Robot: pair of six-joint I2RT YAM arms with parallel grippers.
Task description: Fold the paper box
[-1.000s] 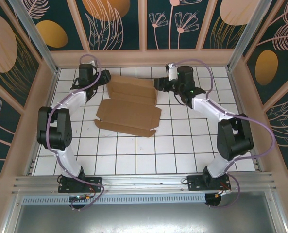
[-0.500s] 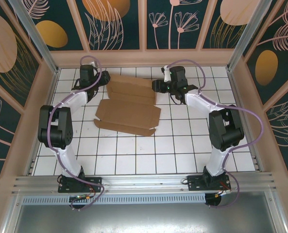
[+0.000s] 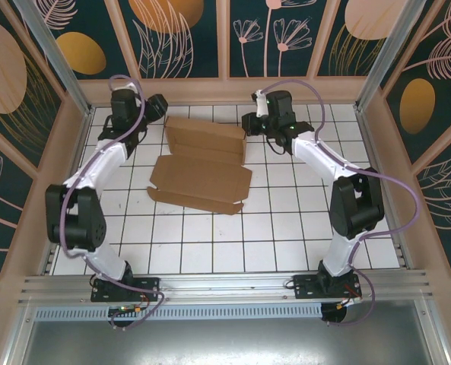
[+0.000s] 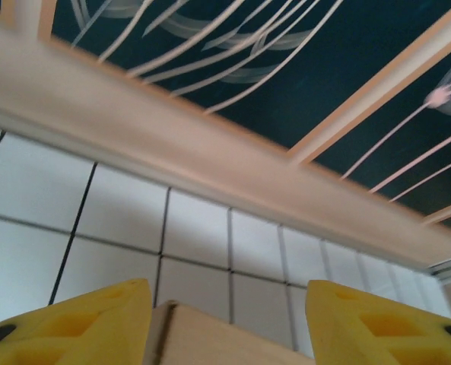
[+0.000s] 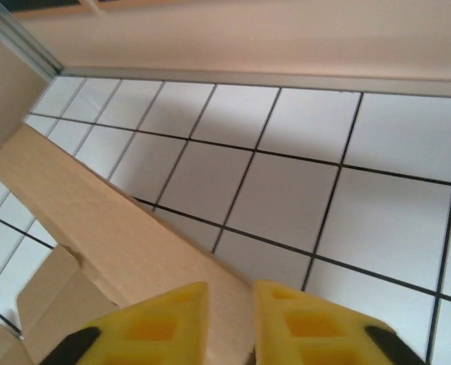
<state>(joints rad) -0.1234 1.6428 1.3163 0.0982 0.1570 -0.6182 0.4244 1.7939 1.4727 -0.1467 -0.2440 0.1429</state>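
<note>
Brown paper box [image 3: 202,171]: right gripper [image 5: 229,319], narrow, pinches the flap edge between its pads; left gripper [image 4: 225,327], wide, is raised clear of a corner. Bring left to it, close, then raise both evenly.

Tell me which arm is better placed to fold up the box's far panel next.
Probably the right. The right gripper looks closed on the edge of the paper box, while the left gripper is open, with the box corner sitting beyond its fingers, apparently untouched.
</note>
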